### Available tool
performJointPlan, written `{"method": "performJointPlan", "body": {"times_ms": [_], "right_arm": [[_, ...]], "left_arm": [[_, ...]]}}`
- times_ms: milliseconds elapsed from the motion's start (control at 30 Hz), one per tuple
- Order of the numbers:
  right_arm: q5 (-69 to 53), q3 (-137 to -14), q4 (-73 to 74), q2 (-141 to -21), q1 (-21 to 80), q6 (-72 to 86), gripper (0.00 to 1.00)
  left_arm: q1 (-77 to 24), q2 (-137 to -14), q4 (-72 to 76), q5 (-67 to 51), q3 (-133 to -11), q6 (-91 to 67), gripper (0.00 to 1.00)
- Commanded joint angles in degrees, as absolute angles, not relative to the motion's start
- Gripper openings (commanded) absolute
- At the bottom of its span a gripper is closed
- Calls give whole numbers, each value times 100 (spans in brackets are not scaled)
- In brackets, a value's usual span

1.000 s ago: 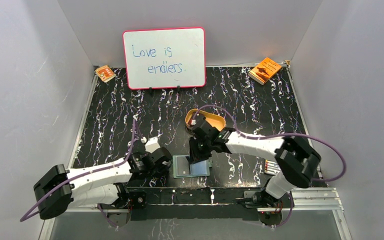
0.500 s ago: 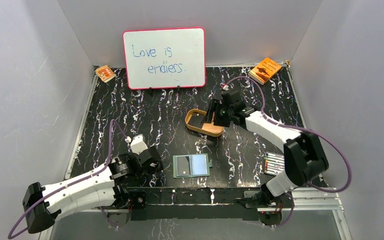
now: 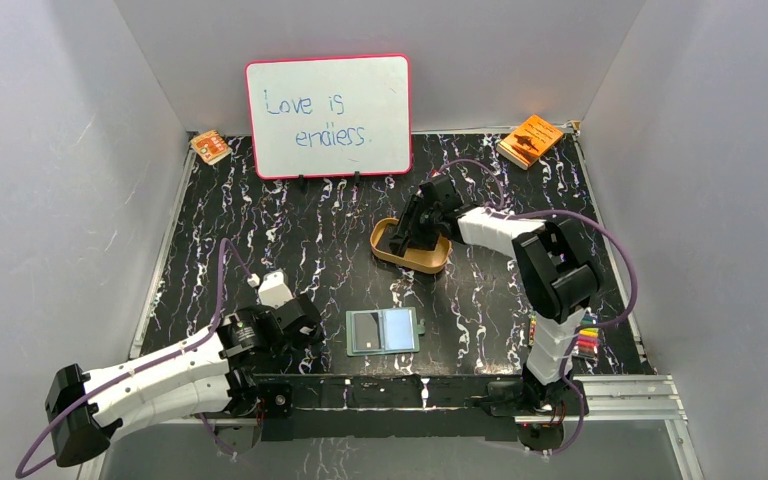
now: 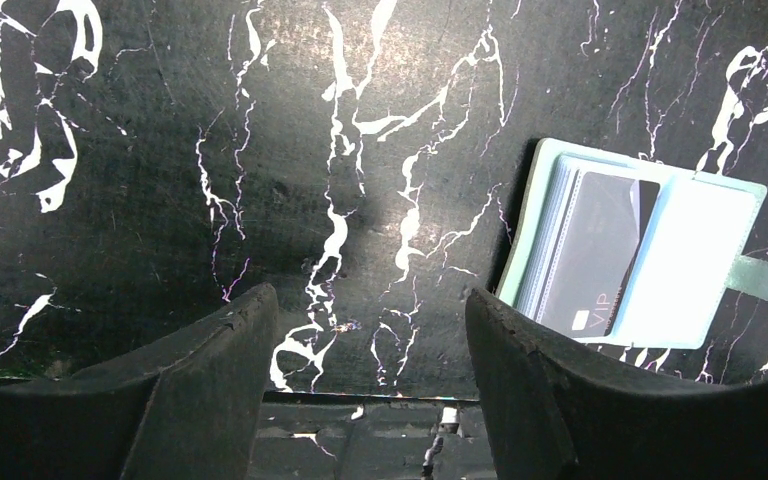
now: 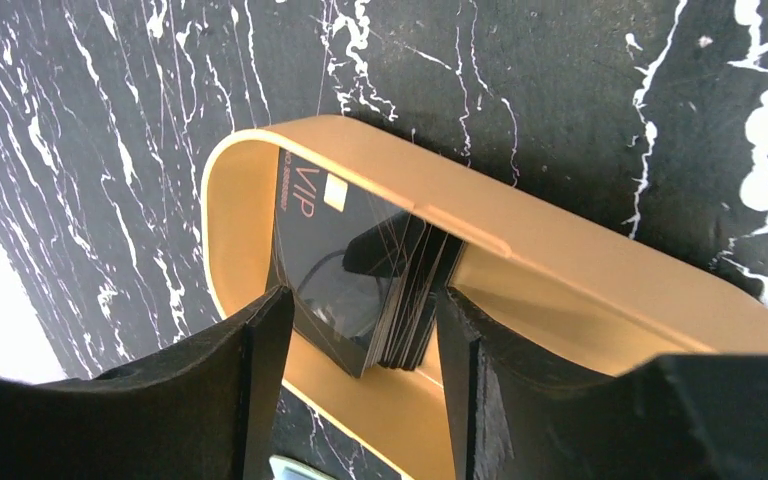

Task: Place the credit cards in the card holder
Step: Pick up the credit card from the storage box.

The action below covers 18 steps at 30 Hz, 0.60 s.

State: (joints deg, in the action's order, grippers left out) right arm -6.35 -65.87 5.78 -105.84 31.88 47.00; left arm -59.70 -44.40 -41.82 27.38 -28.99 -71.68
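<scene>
The left gripper (image 3: 310, 325) is positioned nearest the front edge of the table (image 3: 310, 240). Its jaws are spread, nothing is held between them, and only bare marbled surface is seen in the gap in the left wrist view (image 4: 368, 300).

Just to its right, the card holder (image 3: 384, 330) is laid open and flat, apart from the gripper. One dark card (image 4: 600, 250) marked "VIP" is seated in its left half, and the snap tab is extended to the right. A set of coloured sticks (image 3: 585, 335) is located at the right front edge.

Further back, the tan tray (image 3: 430, 262) is placed at mid-table. A stack of credit cards (image 5: 310, 230) is held inside it, tilted against one wall. The right gripper (image 3: 407, 235) is lowered over the tray with jaws spread on either side of the stack (image 5: 360, 295); contact with the cards cannot be determined.

At the rear, a whiteboard (image 3: 328, 115) is propped upright, and orange booklets are placed in the left (image 3: 211, 147) and right (image 3: 530, 140) corners.
</scene>
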Motion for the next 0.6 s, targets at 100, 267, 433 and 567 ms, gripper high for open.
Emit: {"method": "performJointPlan", "body": {"times_ms": [100, 267, 433, 567], "right_arm": [[-573, -7022, 525, -10874, 3173, 5020, 56], [-489, -7022, 666, -10975, 3173, 5034, 45], [-385, -6968, 802, -10978, 3173, 5002, 41], [-344, -6785, 732, -10856, 3157, 4999, 37]], "left_arm": [[-5955, -4326, -4436, 3036, -3029, -7255, 67], [-5959, -4298, -4383, 3041, -2980, -7226, 66], [-5959, -4304, -4364, 3041, -2964, -7210, 66], [-5959, -4305, -4351, 3024, -2945, -7213, 65]]}}
